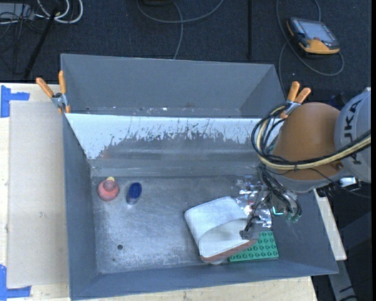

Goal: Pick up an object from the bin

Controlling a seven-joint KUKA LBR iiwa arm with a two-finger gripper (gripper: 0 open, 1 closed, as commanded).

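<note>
My gripper [249,229] is low in the bin's right front part, its dark fingertip down at the right edge of a white slide sandal with a brownish sole edge. A green studded plate [261,248] lies just below and right of the fingertip, partly under the sandal. How the jaws stand is hidden by the metal wrist parts and cables above them.
A pink round thing with a small orange top [108,189] and a blue oval thing [133,192] lie side by side at the bin's left. The arm with its orange cover and looped cables hangs over the bin's right wall.
</note>
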